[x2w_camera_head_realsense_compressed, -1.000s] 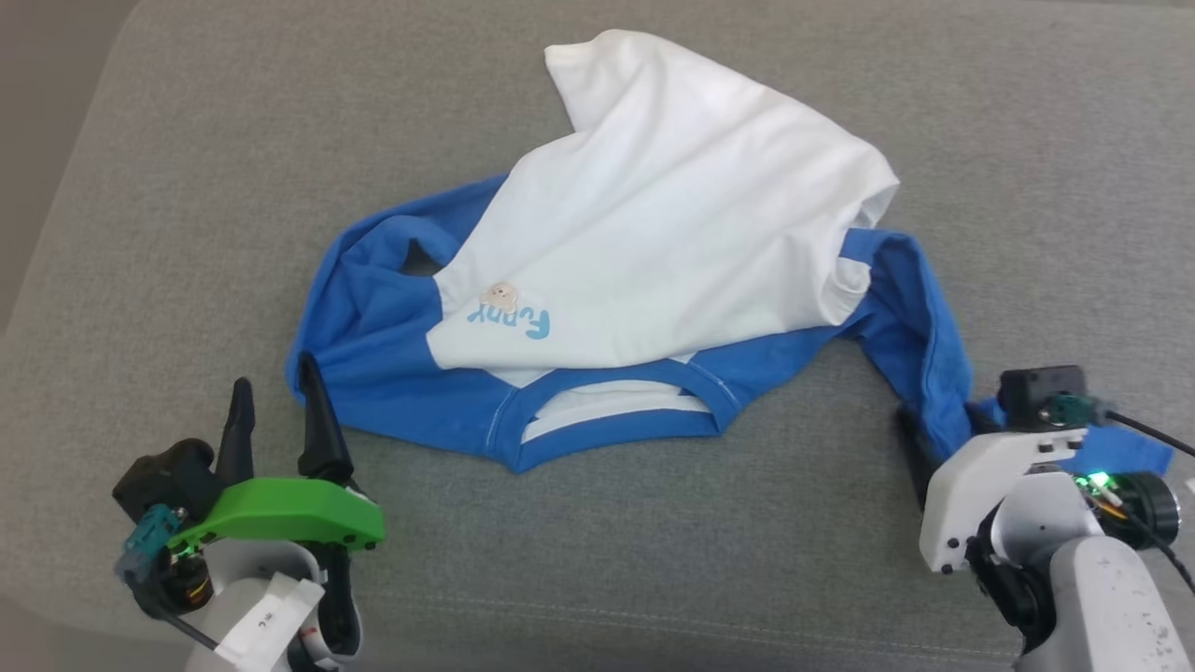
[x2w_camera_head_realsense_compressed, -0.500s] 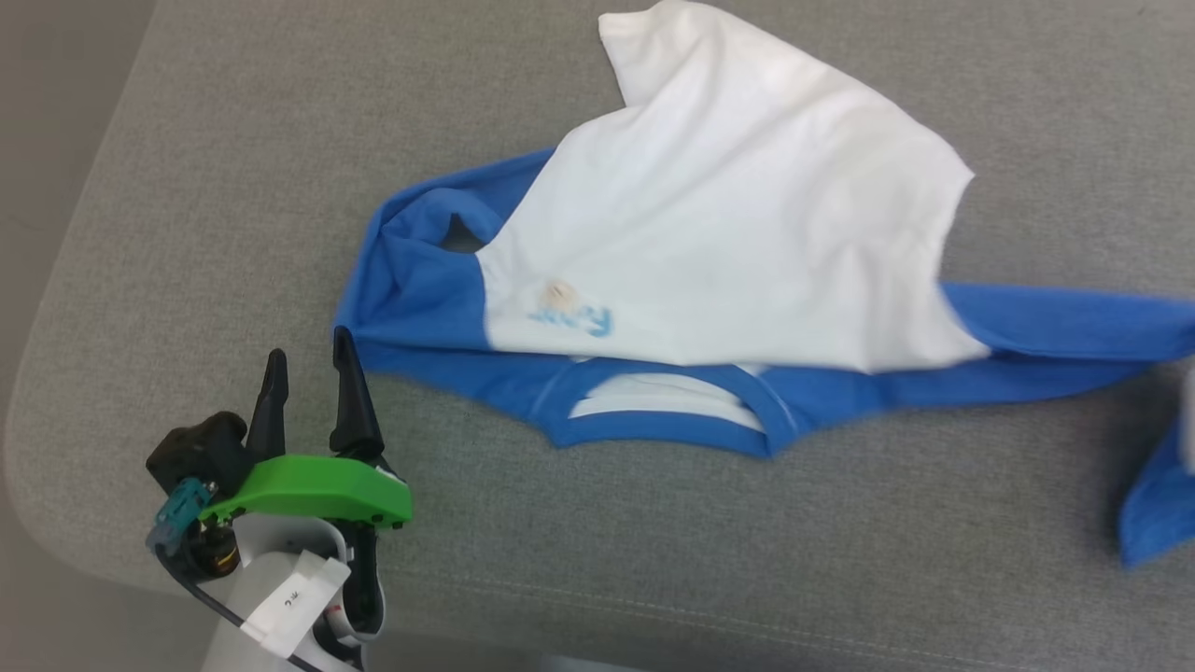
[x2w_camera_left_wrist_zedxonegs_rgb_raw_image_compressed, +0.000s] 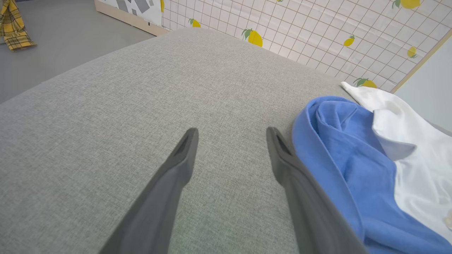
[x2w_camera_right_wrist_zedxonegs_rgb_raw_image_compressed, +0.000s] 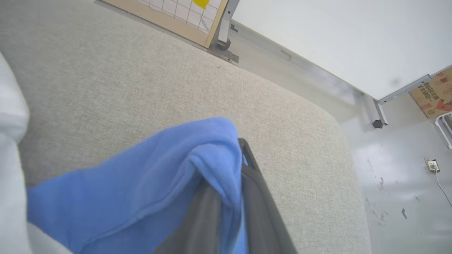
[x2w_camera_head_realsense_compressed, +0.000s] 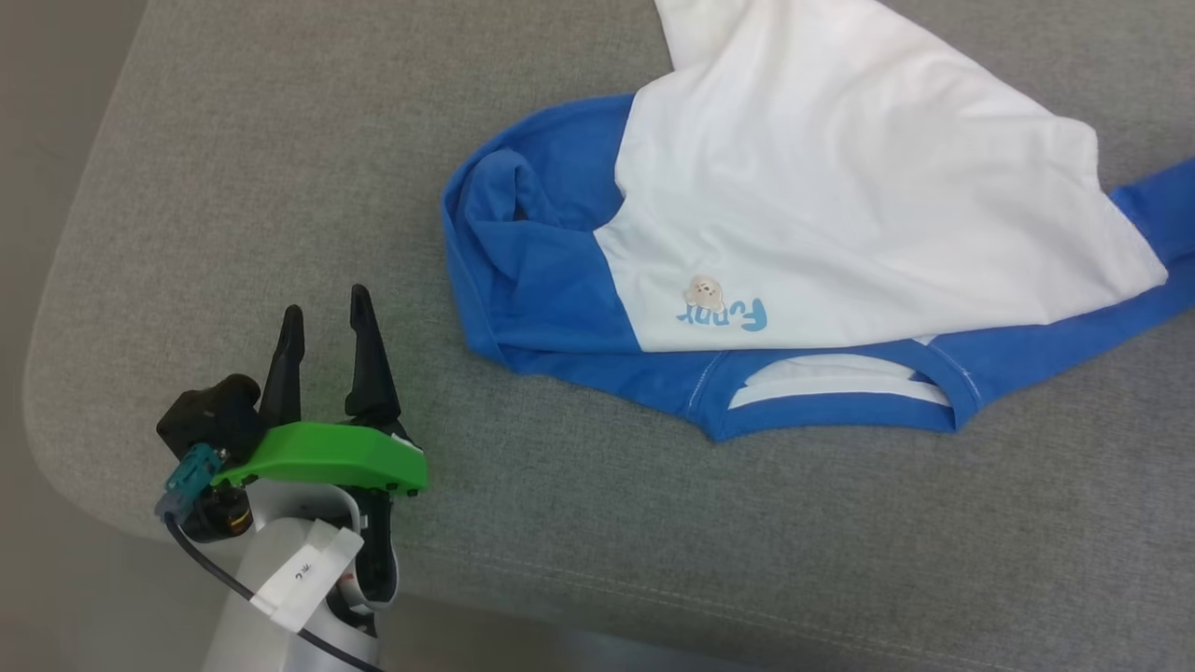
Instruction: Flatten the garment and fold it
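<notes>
The shirt [x2w_camera_head_realsense_compressed: 840, 187], white in the body with bright blue sleeves, lies rumpled and far from flat on a grey cushion [x2w_camera_head_realsense_compressed: 233, 187], toward the robot's right side. Its blue collar band [x2w_camera_head_realsense_compressed: 840, 411] faces the robot along the near edge, and pale blue lettering [x2w_camera_head_realsense_compressed: 724, 313] with a small cartoon patch sits on the white chest just above it. At the shirt's left end one sleeve [x2w_camera_head_realsense_compressed: 523, 252] is bunched into a thick blue fold, with the white body lying partly over it. The other sleeve [x2w_camera_head_realsense_compressed: 1158, 196] runs out past the right edge of the head view. The left gripper [x2w_camera_head_realsense_compressed: 326, 301] stands over bare cushion with its two dark fingers spread wide and nothing between them, near the bunched sleeve but apart from it, a strip of grey fabric showing between. The right gripper [x2w_camera_right_wrist_zedxonegs_rgb_raw_image_compressed: 236, 155] has its fingers pinched tight on blue sleeve cloth, which wraps over one finger and folds across the tips, close to a rounded corner of the cushion. Past that corner lies a pale floor [x2w_camera_right_wrist_zedxonegs_rgb_raw_image_compressed: 388, 176] with a cardboard box [x2w_camera_right_wrist_zedxonegs_rgb_raw_image_compressed: 432, 93] against the wall. On the left arm's side, a screen printed with lemons [x2w_camera_left_wrist_zedxonegs_rgb_raw_image_compressed: 317, 28] stands behind the cushion, and a yellow plaid cloth [x2w_camera_left_wrist_zedxonegs_rgb_raw_image_compressed: 14, 28] lies on the floor.
</notes>
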Motion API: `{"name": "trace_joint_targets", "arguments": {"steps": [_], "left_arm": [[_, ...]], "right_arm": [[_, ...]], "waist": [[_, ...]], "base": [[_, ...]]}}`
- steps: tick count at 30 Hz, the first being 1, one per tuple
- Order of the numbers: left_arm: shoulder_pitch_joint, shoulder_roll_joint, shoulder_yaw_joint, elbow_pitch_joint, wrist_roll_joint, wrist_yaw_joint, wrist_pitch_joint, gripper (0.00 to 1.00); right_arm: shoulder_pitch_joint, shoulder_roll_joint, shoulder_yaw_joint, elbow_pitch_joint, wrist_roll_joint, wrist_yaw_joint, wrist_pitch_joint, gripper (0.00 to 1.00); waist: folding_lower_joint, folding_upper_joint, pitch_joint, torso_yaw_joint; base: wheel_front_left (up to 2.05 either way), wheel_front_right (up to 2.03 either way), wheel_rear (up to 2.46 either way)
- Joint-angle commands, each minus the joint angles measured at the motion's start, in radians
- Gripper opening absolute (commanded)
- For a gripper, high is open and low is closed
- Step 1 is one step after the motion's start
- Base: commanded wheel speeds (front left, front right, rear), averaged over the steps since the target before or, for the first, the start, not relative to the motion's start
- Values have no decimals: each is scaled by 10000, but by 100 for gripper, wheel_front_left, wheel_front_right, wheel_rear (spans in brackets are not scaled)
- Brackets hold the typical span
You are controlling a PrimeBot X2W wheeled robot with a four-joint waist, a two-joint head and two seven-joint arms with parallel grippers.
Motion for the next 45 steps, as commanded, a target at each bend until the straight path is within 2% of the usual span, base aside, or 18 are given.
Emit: {"name": "trace_joint_targets", "arguments": {"steps": [1,2,6,9,18,23,29,37,41,45], "left_arm": [[-164,-54,1,-11,120,-29,-48,100],[-177,-63,-11,-16,130,-21,-48,100],[-156,-85,-45,-10,163,-24,-48,100],[-50,-93,-2,23,210,-34,-48,100],[517,-59,19,194,545,-154,-49,100],[484,159,-480,323,1032,-295,91,100],[-824,542,-1225,742,1553,-706,1065,100],[-3807,1222,-2039,2215,2003,-1489,3045,100],[-5127,1686,-2302,3420,2296,-1586,4454,100],[-6142,1918,-2146,4514,2155,-1535,5788,100]], "right_arm": [[-170,145,104,188,155,-21,-94,86],[-247,260,136,300,238,-21,-155,100],[-150,640,100,406,479,-21,-575,100],[343,1086,-33,45,764,-21,-1025,100],[3361,3234,121,-2518,1994,-21,-2477,100],[4977,4271,558,-3601,2204,-21,-3164,100],[5803,4641,1536,-3903,2240,-21,-3867,100],[5483,4700,2647,-3626,2574,-21,-4411,100],[5138,4702,3026,-3505,2806,-21,-4618,100],[4883,4703,3333,-3425,2976,-21,-4768,100]], "waist": [[-1,0,145,97],[-1,0,159,93],[-1,0,16,-5],[-1,0,-298,-160],[-1,0,-1571,-908],[-1,0,-1920,-1446],[-1,0,-1596,-2241],[-1,0,-686,-3382],[-1,0,-205,-3978],[-1,0,291,-4478]], "base": [[0,0,0],[0,0,0],[0,0,0],[0,0,0],[0,0,0],[0,0,0],[0,0,0],[0,0,0],[0,0,0],[0,0,0]]}}
